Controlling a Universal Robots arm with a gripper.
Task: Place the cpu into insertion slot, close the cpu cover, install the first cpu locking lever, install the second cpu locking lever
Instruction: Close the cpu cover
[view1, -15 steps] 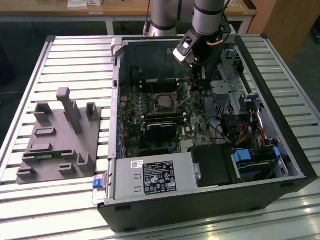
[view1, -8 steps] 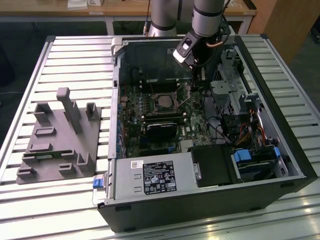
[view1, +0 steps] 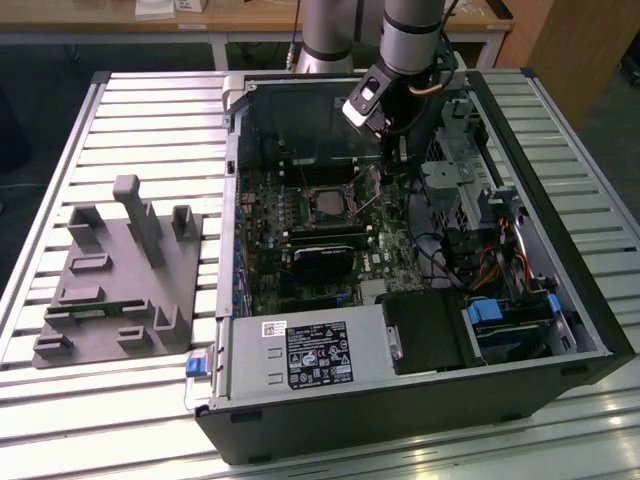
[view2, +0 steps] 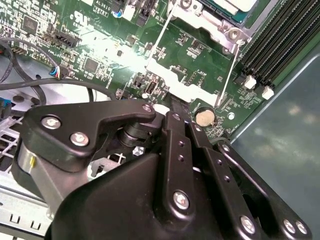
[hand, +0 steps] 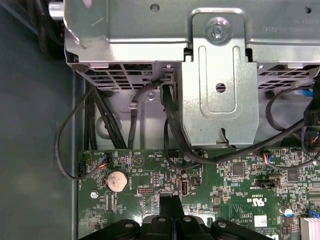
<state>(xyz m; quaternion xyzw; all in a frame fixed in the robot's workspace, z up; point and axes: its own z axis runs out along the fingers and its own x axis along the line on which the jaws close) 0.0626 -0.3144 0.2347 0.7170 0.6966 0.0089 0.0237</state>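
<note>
Slatted metal table (view1: 150, 110) carries a grey moulded fixture (view1: 115, 275) on the exterior view's left, beside the open computer case (view1: 400, 410). Inside it, the green motherboard (view1: 300, 250) holds the cpu (view1: 328, 205), seated in the insertion slot (view1: 309, 192) mid-board. Just right of that, the gripper (view1: 393, 172) hangs with fingers pinched together, empty. Farther right sit drive bays (view1: 500, 320) and tangled cables (view1: 490, 265).

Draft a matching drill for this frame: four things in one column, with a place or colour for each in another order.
Things:
1 fixture
2 coin cell
3 gripper
4 card

Descriptions:
A silver disc on the green board
B grey, outside the case, at the exterior view's left
C black rectangle on the board
D hanging over the board inside the case

Pairs: 1-B, 2-A, 3-D, 4-C
</note>
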